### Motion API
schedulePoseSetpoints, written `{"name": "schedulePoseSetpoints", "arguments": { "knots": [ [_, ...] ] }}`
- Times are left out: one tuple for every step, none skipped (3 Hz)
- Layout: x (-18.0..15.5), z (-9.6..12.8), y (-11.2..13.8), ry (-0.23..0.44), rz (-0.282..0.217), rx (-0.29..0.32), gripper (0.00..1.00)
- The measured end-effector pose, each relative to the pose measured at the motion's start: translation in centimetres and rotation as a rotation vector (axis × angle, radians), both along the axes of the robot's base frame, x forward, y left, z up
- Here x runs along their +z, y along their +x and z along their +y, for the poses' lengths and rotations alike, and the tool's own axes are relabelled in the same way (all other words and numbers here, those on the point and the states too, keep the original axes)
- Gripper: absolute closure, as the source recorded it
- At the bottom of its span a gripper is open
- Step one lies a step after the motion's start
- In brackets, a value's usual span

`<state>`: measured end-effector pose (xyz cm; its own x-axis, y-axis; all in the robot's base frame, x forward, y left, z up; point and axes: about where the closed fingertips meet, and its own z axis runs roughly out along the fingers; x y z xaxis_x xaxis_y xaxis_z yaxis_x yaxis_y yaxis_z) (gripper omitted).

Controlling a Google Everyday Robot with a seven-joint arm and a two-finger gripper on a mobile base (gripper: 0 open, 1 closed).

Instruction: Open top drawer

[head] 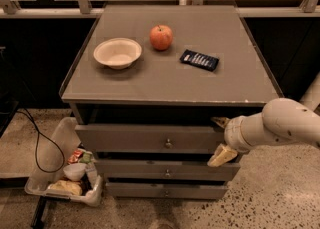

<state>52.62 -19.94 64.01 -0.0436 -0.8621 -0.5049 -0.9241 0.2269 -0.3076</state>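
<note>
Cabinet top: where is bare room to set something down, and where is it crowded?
The whole front strip of the cabinet top, ahead of the bowl, apple and dark packet, is bare; so is the right side beyond the packet. The middle band with those three is crowded. The tool sits open at the right end of the top drawer.
</note>
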Motion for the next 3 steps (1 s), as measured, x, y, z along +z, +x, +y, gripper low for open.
{"name": "schedulePoseSetpoints", "arguments": {
  "knots": [
    [0.0, 0.0, 0.0, 0.0, 0.0, 0.0, 0.42],
    [0.0, 0.0, -0.01, 0.0, 0.0, 0.0, 0.65],
    [0.24, -0.15, -0.19, 0.006, 0.003, 0.003, 0.89]
  ]
}}
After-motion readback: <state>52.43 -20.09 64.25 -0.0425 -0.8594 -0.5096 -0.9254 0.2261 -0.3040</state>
